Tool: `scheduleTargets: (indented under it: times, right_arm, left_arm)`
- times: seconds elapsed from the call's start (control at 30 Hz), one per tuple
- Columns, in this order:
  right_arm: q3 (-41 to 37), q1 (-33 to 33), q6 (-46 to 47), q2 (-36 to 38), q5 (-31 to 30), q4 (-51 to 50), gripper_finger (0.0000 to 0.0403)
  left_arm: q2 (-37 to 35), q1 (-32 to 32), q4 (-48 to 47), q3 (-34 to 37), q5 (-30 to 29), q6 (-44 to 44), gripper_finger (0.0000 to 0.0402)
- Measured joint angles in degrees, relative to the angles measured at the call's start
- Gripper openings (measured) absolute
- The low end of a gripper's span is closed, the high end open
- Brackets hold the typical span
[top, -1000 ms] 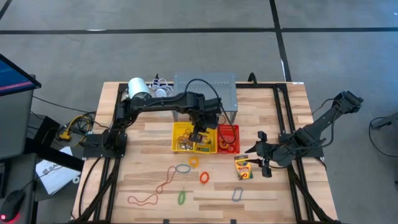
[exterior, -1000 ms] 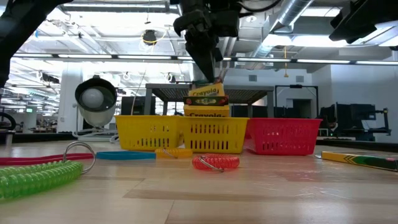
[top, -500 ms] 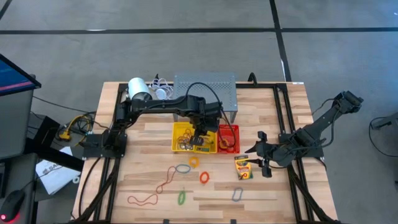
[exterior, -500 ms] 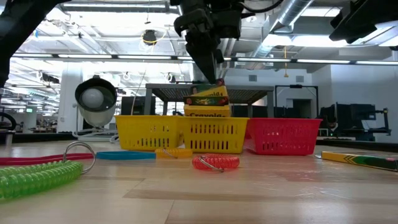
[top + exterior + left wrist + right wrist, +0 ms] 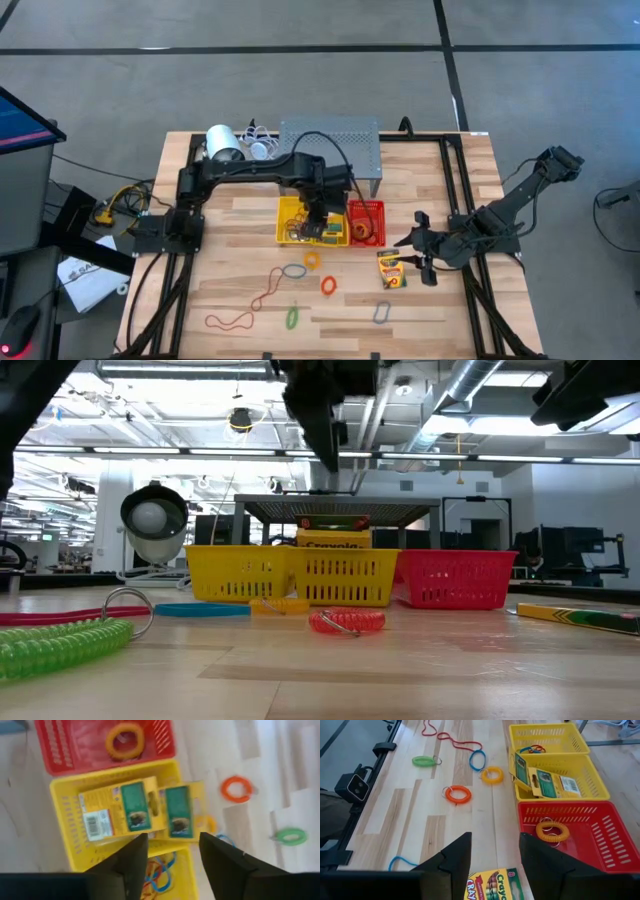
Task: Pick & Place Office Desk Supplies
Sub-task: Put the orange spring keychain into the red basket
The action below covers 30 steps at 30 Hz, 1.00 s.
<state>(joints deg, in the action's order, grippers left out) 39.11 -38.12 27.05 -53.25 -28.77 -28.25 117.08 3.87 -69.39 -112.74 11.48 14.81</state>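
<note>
A: Which step is in hand now?

B: I think it is a release. The left gripper [image 5: 318, 212] hangs over the yellow basket [image 5: 286, 208], and its jaws stand wide with nothing between them. Two crayon boxes [image 5: 141, 812] lie inside that basket, one leaning partly on the other. So this drop looks finished to me.

A: And the right gripper?

B: The right gripper [image 5: 412, 243] waits high over the table [image 5: 450, 310], just beside a third crayon box [image 5: 392, 269] that lies on the wood. Its jaws are partly open and hold nothing.

A: What is left to do?

B: Quite much, I judge. An orange ring [image 5: 328, 285], a yellow ring [image 5: 311, 260], a blue-grey ring [image 5: 293, 271], a green ring [image 5: 292, 318] and a grey ring [image 5: 381, 314] are on the table in front of the baskets, and the rubber bands [image 5: 265, 291] too. One ring [image 5: 549, 831] is already in the red basket [image 5: 600, 857].

A: What does the next move call for?

B: The left arm should rise clear of the basket wall and go to one of the loose things. The rubber bands are thin and flat, so the jaws must come very low.

A: Any writing you can read?

B: In the low view, "Crayola" on a box in the basket. In the right wrist view, "CRAY" on the box near the right gripper. One box also has a barcode label; its small print I cannot read.
</note>
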Motion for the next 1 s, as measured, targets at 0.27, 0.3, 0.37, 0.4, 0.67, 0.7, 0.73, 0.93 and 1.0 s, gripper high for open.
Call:
scheduleTargets:
  times: [0.27, 0.3, 0.37, 0.4, 0.67, 0.7, 0.73, 0.93, 1.0]
  right_arm:
    - [0.04, -0.21, -0.04, -2.26, 0.0, 2.29, 0.0161]
    - [0.03, -0.21, -0.07, -2.89, 0.05, 2.61, 0.0161]
    - [0.04, -0.21, -0.08, -4.54, 0.17, 4.81, 0.0161]
    - [0.04, -0.21, -0.19, -5.45, 0.19, 5.75, 0.0161]
    - [0.02, -0.23, -0.46, -14.54, 2.27, 16.57, 0.0161]
    - [0.02, -0.21, -0.5, -15.77, 3.09, 18.68, 0.0161]
    - [0.02, -0.21, -0.51, -16.93, 3.94, 20.32, 0.0161]
    - [0.05, 1.12, -2.73, -23.08, 7.83, 31.52, 0.0165]
    - [-0.06, 2.61, -4.12, -24.25, 9.77, 34.41, 0.0172]
  left_arm:
    - [-7.68, -2.59, 2.3, -0.01, 0.01, -4.58, 0.0198]
    - [-8.48, -3.04, 2.88, -0.01, -0.01, -4.99, 0.0198]
    - [-9.74, -4.17, 3.07, -0.01, -0.1, -5.8, 0.0195]
    - [-10.11, -4.84, 3.03, -0.01, -0.08, -6.21, 0.0193]
    - [-10.23, -11.02, 1.94, 3.84, -0.11, -8.34, 0.0182]
    - [-10.23, -11.78, 2.66, 5.5, -0.14, -8.74, 0.0181]
    - [-10.29, -12.51, 3.46, 7.23, -0.23, -8.96, 0.018]
    - [-13.98, -15.74, 9.06, 20.4, -0.43, -12.34, 0.018]
    - [-16.76, -16.26, 13.19, 25.58, -0.5, -14.16, 0.0179]
